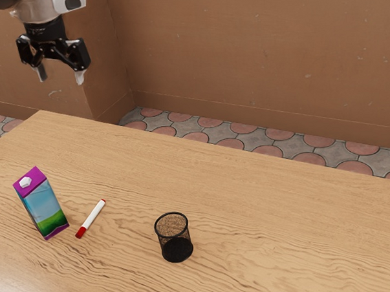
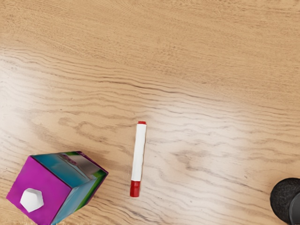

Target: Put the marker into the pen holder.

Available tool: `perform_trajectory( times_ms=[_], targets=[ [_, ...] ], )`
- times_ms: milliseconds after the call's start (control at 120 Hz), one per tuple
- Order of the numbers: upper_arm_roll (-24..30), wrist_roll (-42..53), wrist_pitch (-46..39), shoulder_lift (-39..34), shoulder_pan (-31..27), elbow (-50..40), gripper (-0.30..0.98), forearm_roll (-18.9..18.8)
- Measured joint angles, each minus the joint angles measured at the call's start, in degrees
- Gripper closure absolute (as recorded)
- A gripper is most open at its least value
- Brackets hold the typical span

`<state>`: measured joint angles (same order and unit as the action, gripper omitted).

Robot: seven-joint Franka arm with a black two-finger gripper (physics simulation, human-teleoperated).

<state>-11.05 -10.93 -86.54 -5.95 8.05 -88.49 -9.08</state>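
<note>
Basically: wood tbl (image 1: 262, 201) | marker (image 1: 92, 216) on it | brn wall (image 1: 256, 53) | pink/gry tile flr (image 1: 253, 139) | fingers (image 1: 80, 77) apart

The marker (image 1: 92, 218) is white with a red cap and a small red tip at its other end, and the pen holder (image 1: 175, 237) is black mesh. The carton (image 1: 43, 205) has a magenta top with a white cap, and sides running from blue to green above a magenta base edge. The counter (image 1: 250, 221) is honey-brown with wavy darker grain, the wall (image 1: 256, 53) plain brown, the floor (image 1: 270, 140) grey patterned with dusty-pink rounds, and the gripper (image 1: 62, 79) mostly black.
</note>
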Motion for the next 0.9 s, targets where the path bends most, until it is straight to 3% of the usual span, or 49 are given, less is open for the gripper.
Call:
perform_trajectory(
  times_ms=[125,233,458,900],
  targets=[
    [0.1,-0.5,-1.0,-0.2,1.0,-1.2,0.00,0.1],
    [0.2,-0.9,-2.0,4.7,-2.0,-1.8,0.00,0.3],
    [0.2,-1.4,-7.9,12.0,-7.5,-14.9,0.00,1.8],
    [0.4,2.5,-17.8,25.4,-11.2,-16.3,0.00,7.8]
  ],
)
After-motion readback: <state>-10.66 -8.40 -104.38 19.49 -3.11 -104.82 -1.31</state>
